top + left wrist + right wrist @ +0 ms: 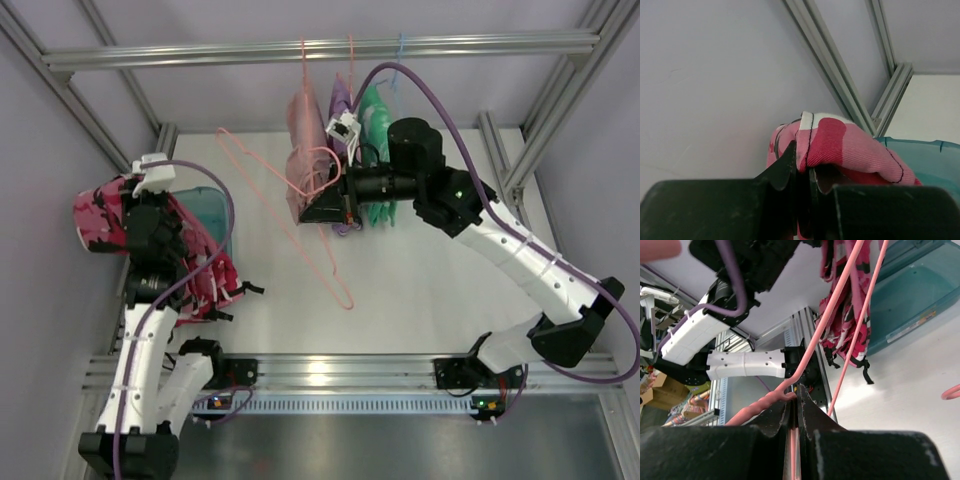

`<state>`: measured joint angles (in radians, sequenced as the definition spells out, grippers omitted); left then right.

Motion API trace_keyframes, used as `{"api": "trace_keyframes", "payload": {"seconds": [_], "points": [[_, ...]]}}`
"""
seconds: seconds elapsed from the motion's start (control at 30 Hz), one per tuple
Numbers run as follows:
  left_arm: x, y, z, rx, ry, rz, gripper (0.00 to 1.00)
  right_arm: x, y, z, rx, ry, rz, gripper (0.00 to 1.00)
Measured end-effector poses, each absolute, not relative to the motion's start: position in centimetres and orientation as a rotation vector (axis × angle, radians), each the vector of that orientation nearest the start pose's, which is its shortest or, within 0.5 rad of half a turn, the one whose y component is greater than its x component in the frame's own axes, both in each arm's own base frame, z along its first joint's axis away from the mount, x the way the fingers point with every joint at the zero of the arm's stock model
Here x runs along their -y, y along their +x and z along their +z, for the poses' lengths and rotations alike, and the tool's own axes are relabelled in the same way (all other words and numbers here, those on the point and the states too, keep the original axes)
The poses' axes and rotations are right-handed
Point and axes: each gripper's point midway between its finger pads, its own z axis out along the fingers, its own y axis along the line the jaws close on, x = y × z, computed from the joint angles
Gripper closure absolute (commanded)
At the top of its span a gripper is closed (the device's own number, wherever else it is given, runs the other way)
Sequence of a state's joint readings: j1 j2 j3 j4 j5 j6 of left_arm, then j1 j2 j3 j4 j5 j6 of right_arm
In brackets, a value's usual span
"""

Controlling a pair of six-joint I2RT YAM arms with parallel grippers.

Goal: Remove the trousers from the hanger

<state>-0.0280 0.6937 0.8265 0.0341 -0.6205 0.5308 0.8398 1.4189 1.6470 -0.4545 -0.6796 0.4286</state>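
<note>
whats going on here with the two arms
The left gripper is shut on the camouflage trousers, holding them up at the left side by a teal bin. The right gripper is shut on the pink wire hanger above mid-table. From above, the trousers look clear of the hanger, so the removal seems done.

At the left of the top view, the trousers (98, 215) wore a camouflage of pink, red and white with black patches and dark strings, beside a see-through teal bin (212, 200). The hanger (767, 401) was salmon pink. At upper centre hung a pale pink garment (303, 130), a purple garment (341, 100) and a green garment (373, 115), over a white table (420, 290).
</note>
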Motion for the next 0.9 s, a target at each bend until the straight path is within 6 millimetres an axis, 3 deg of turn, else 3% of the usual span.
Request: {"api": "trace_keyframes", "payload": {"seconds": [0.17, 0.3, 0.47, 0.6, 0.77, 0.9], "points": [[-11.7, 29.7, 35.3, -1.550, -0.083, 0.922, 1.00, -36.8, 17.2, 40.7, -1.792, -0.928, 1.446, 1.00], [-12.1, 30.7, 34.7, -1.564, -0.086, 0.961, 1.00, -36.1, 17.9, 41.1, -1.797, -0.906, 1.429, 1.00], [-11.3, 30.3, 33.1, -1.625, -0.098, 0.870, 1.00, -34.9, 18.8, 42.4, -1.767, -0.870, 1.408, 1.00], [-9.2, 28.0, 30.9, -1.684, -0.048, 0.695, 1.00, -34.0, 18.2, 43.0, -1.746, -0.865, 1.407, 1.00], [-6.3, 25.3, 26.2, -1.799, 0.098, 0.519, 1.00, -33.2, 17.2, 43.6, -1.717, -0.879, 1.411, 1.00], [-5.1, 24.9, 19.3, -1.995, 0.193, 0.454, 0.94, -32.7, 16.8, 43.4, -1.718, -0.881, 1.407, 1.00]]}}
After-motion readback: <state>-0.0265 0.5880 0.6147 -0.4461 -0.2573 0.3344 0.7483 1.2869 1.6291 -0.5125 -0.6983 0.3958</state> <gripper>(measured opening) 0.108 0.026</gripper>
